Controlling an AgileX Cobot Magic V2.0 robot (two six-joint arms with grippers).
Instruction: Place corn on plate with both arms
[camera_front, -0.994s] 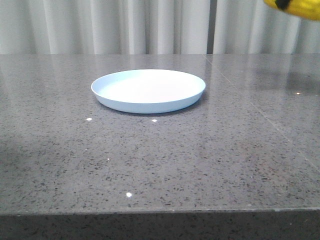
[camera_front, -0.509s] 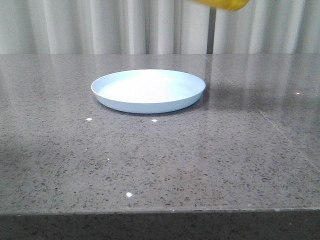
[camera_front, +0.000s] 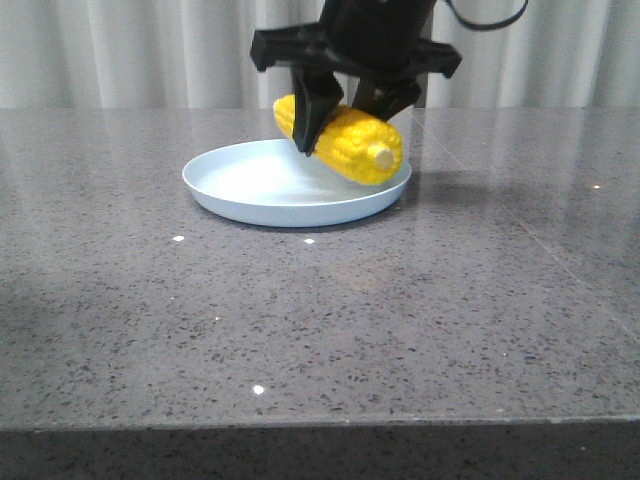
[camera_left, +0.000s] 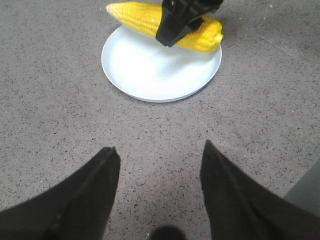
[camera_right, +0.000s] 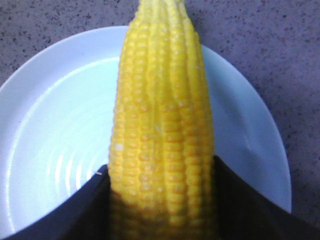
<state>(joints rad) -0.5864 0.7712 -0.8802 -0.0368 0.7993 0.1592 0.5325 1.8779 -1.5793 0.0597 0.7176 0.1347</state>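
The corn (camera_front: 352, 147) is a bright yellow cob whose pale stub end points toward the front. My right gripper (camera_front: 340, 125) is shut on its middle and holds it low over the right part of the pale blue-white plate (camera_front: 250, 205). I cannot tell whether the cob touches the plate. In the right wrist view the corn (camera_right: 162, 115) sits between the fingers of my right gripper (camera_right: 161, 167), with the plate (camera_right: 55, 125) below. In the left wrist view my left gripper (camera_left: 159, 147) is open and empty over bare table, short of the plate (camera_left: 150, 75) and the corn (camera_left: 132, 17).
The grey speckled stone table (camera_front: 300, 320) runs to its front edge. White curtains (camera_front: 150, 50) hang behind the table. A seam in the tabletop (camera_front: 520, 220) runs down the right side.
My right gripper has carried the corn in from the top right and down over the plate. One second ago only a bit of the cob showed at the top right corner.
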